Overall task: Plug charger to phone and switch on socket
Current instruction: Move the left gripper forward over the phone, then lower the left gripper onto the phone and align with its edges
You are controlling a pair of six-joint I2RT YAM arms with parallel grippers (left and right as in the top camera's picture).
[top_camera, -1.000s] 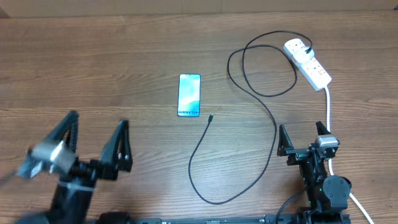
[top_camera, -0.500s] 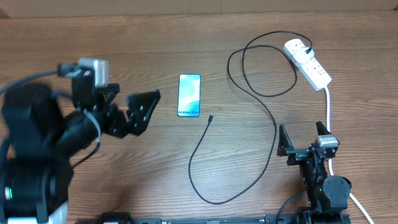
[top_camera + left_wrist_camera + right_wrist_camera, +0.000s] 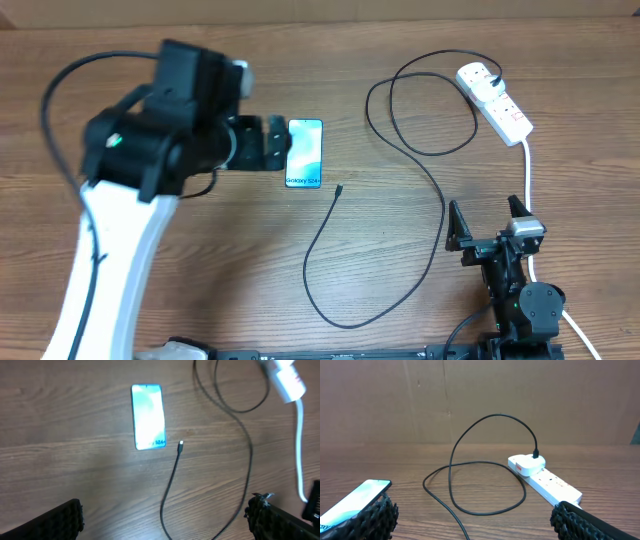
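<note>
The phone (image 3: 309, 153) lies face up mid-table with its blue screen lit, and shows too in the left wrist view (image 3: 148, 416). The charger's black cable (image 3: 440, 200) loops across the table. Its small free plug (image 3: 339, 189) lies just below and right of the phone, apart from it. Its adapter (image 3: 478, 74) sits in the white socket (image 3: 505, 108) at the far right. My left gripper (image 3: 272, 143) hangs open above the phone's left edge, holding nothing. My right gripper (image 3: 484, 212) stands open at the front right, with nothing between its fingers.
The socket's thick white cord (image 3: 528, 175) runs down the right side past my right arm. The cable's big loop (image 3: 420, 110) lies between the phone and the socket. A brown board wall (image 3: 480, 400) stands behind the table.
My left arm has swung up from the front left corner to the phone's left side, jaws still open. The right arm, phone and cable have not moved.
</note>
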